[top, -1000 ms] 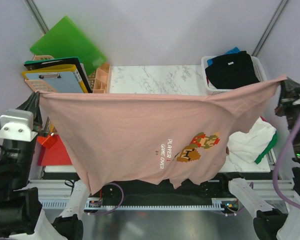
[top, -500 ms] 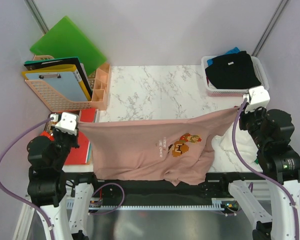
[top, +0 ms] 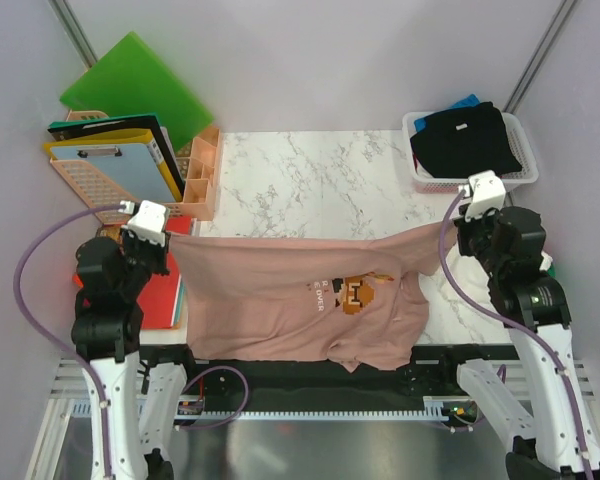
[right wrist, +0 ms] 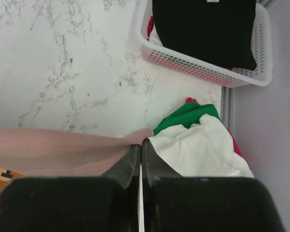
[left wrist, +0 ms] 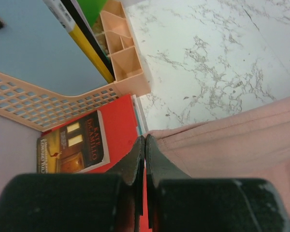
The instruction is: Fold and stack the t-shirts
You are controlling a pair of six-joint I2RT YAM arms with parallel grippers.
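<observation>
Laying out: pink t-shirt (top: pixel 290 300) hangs stretched between both arms, print (top: pixel 355 295) facing up, over the near half of the table (top: pixel 310 170); its near edge drapes off the front lip.
Left fingers (left wrist: pixel 154 162): pressed together on the shirt's top left corner, cloth pinched thin between them, just above the red book (left wrist: pixel 82 145).
Right fingers (right wrist: pixel 128 162): clamped on the top right corner, right beside the heap of white t-shirt (right wrist: pixel 203 145) and green t-shirt (right wrist: pixel 183 118).
Other stock: black t-shirt (right wrist: pixel 203 29) in the white basket (right wrist: pixel 198 67), far right corner.
Step, my read: get the shirt flat on the marble before any fold.
Doing it well: carry both corners toward the far side together so the hanging hem comes up onto the table; hold the gripped edge taut and level; lower evenly; release only once the cloth lies flat.
Watch left: corner sits close to the book and the peach organiser (top: pixel 195 170); don't land cloth on either.
Watch right: cloth bunches near the heap; a drag there could pull the white shirt along.
Slack: wrinkles on the right side suggest uneven tension; widen the span a touch before touchdown.
</observation>
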